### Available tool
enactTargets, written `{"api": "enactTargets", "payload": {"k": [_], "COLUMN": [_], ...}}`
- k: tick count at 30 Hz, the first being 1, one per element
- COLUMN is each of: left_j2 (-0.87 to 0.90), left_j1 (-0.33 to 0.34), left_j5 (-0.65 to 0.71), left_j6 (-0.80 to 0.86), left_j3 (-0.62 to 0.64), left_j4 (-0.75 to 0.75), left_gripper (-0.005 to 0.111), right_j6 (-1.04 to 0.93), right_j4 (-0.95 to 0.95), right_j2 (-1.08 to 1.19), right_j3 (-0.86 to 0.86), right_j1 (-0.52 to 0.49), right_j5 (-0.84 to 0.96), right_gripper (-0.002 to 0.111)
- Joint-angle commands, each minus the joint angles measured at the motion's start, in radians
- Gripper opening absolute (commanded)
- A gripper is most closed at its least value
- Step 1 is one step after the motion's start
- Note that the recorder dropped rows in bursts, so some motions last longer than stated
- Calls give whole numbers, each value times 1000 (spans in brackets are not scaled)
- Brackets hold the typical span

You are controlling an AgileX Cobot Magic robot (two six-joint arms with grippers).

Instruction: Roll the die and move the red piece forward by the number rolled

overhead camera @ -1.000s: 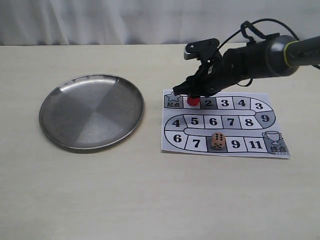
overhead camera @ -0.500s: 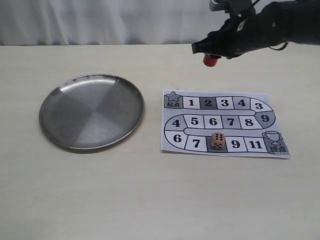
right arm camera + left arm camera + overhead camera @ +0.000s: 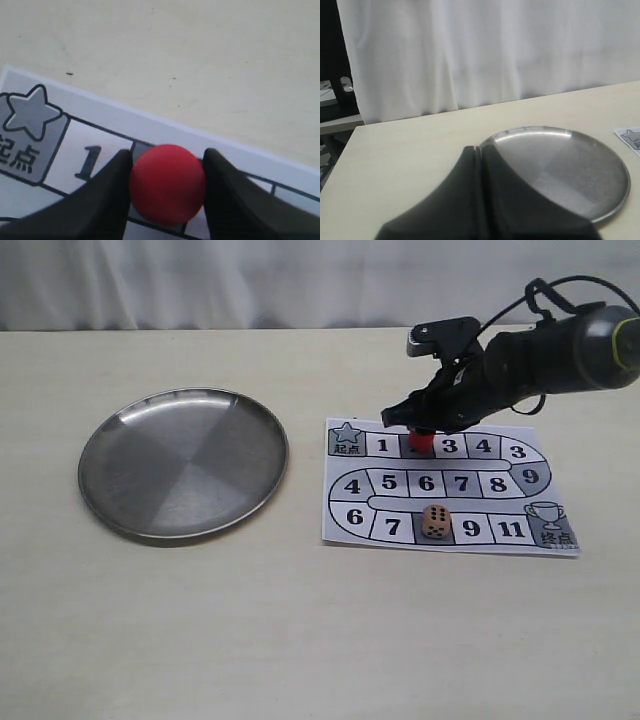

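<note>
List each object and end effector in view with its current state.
die: resting on the board, between squares 7 and 9.
red piece: gripped, at the square between 1 and 3.
right end effector: shut on the red piece.
left end effector: shut, holding nothing.
metal plate: flat on the table.

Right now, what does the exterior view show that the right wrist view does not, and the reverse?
Only the exterior view shows the steel plate, the die resting on the bottom row of the board, and the trophy square. Only the right wrist view shows the two fingers of the right claw pressed against opposite sides of the red piece. Both show the red piece over the board's top row, beside square 1, and the star square.
</note>
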Motion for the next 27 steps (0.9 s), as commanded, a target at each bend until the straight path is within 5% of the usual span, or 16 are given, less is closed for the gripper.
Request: {"api": "enactTargets", "payload": {"k": [1,18,27], "left_j2": [-3,-3,-3], "left_j1": [-8,-8,-8], "left_j5": [-8,-8,-8], "left_j6": [-1,-1,-1], "left_j3": [2,2,2], "left_j4": [-2,-2,-2], "left_gripper": [0,0,0], "right_j6": [-6,-24,-22], "right_j4": [-1,-40,-79], "right_j2": [16,-266,-220], "right_j3": [0,0,5], "right_j1": [-2,-4,-30], "right_j5": [-4,1,33], "right_gripper": [4,4,4]}}
